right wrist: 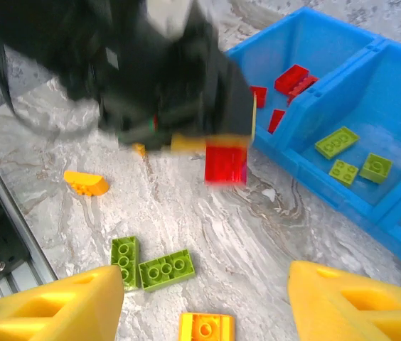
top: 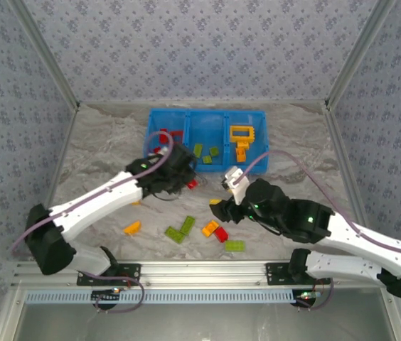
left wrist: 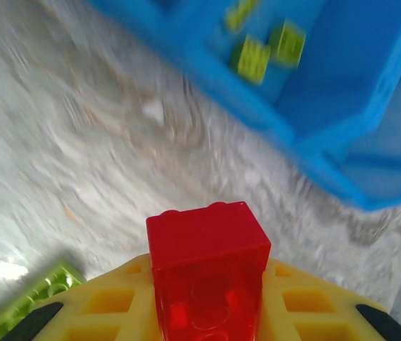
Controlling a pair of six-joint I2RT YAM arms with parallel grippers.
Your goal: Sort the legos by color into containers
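Tabletop of grey marbled pattern is noted, enclosed by patterned panels. At its far middle a blue tray is set, divided into three compartments. Red bricks are kept in the left one and green bricks in the middle one. A yellow frame and an orange block just beside it are kept in the right one.

The left gripper is placed at the tray's near wall, in front of the left compartment. It is closed on a red brick, which is pinched between its yellow fingers. The brick is held just short of the tray, over no compartment, and the near wall stands between them. It is clear of the table.

The right gripper is held well apart from the tray, over the table's middle. Its jaws are partly open and nothing is gripped. An orange brick is seen on the table below the gap.

Loose pieces are scattered toward the near edge:
- a green pair, touching
- an orange wedge
- a red piece, against the orange brick
- a single green brick
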